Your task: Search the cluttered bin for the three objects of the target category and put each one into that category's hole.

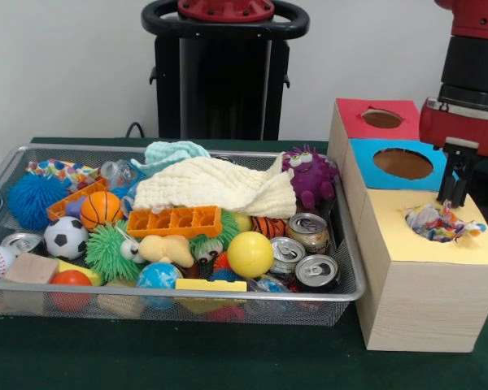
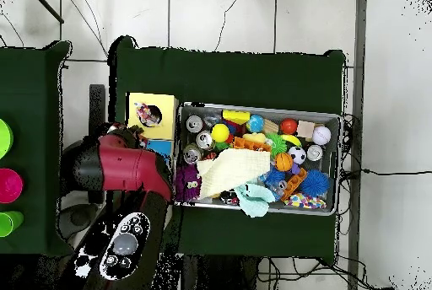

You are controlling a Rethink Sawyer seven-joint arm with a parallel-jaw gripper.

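gripper [image 1: 457, 185] hangs just above the yellow-topped box [image 1: 429, 280], w/ its dark fingers close together over the far rim of that box's hole; can't tell if they pinch anything. a multicolored cloth scrap [image 1: 436, 223] sits bunched in the hole, edges spilling over the rim, just below the tips. overhead view shows the same scrap [image 2: 149, 116] in the yellow box, arm [image 2: 126, 169] covering the boxes behind it.

behind the yellow box: blue-topped box [image 1: 403, 164] then red-topped box [image 1: 381, 119], each hole open, all three in a row touching side to side.

wire bin [image 1: 342, 294] sits just left of the boxes, narrow gap btwn its right rim and the box wall. bin is packed: cream cloth [image 1: 220, 185] draped over the middle-back, pale blue-green cloth [image 1: 172, 153] behind it near the far rim, purple plush [image 1: 311, 175] against the right rim, cans [image 1: 307, 252] in the front right corner. yellow ball [image 1: 250, 253] and orange block tray [image 1: 174, 221] mid-bin. open room only above the pile; green table [image 1: 187, 357] bare in front of the bin.
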